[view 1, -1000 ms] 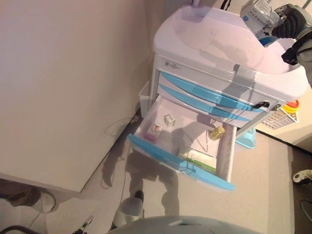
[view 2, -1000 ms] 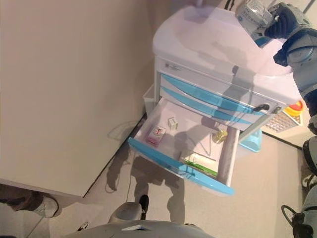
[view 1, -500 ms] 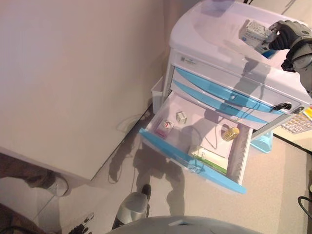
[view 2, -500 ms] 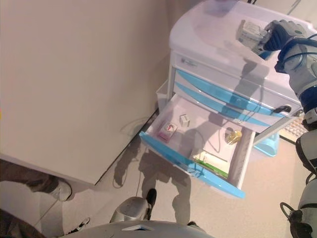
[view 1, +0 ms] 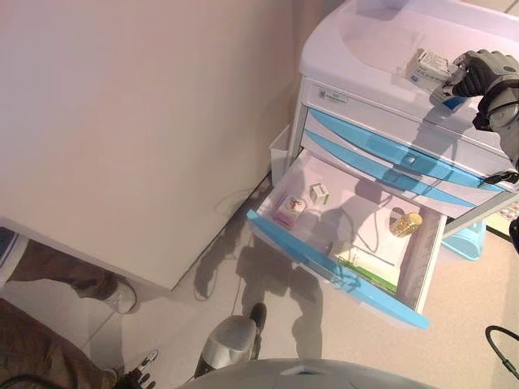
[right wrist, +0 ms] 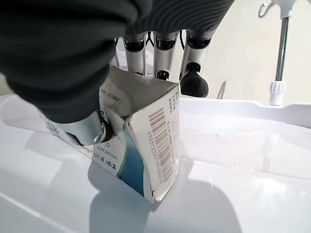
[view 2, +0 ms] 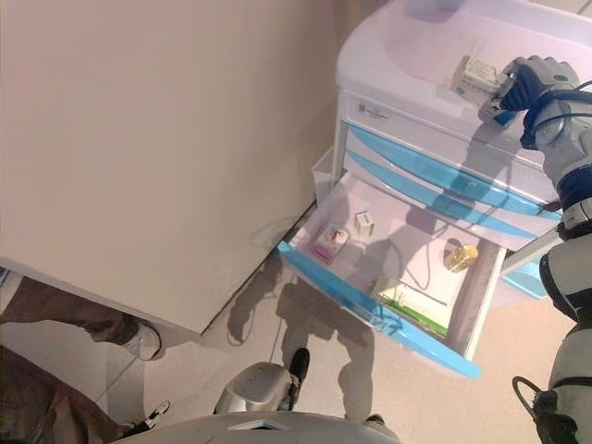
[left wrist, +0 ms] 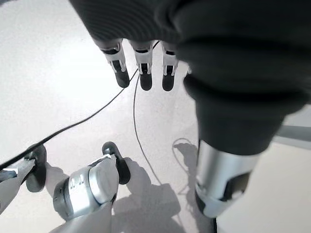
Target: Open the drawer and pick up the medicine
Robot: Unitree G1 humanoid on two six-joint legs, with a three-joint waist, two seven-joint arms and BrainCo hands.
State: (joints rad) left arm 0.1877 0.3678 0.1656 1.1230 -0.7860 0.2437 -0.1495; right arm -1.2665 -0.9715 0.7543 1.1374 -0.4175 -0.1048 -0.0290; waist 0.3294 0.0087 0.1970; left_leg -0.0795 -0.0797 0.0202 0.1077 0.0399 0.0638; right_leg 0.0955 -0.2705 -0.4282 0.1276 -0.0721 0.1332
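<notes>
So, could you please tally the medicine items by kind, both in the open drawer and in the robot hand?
Boxes: 4 – white-and-blue box pinched in the right robot hand, pink box, small white box, long green-and-white box.
Bottles: 1 – amber bottle.
Total: 5. All but the held box lie in the open drawer.

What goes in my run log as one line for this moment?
drawer: open | medicine box: in right hand, touching cart top | left hand: idle, empty
</notes>
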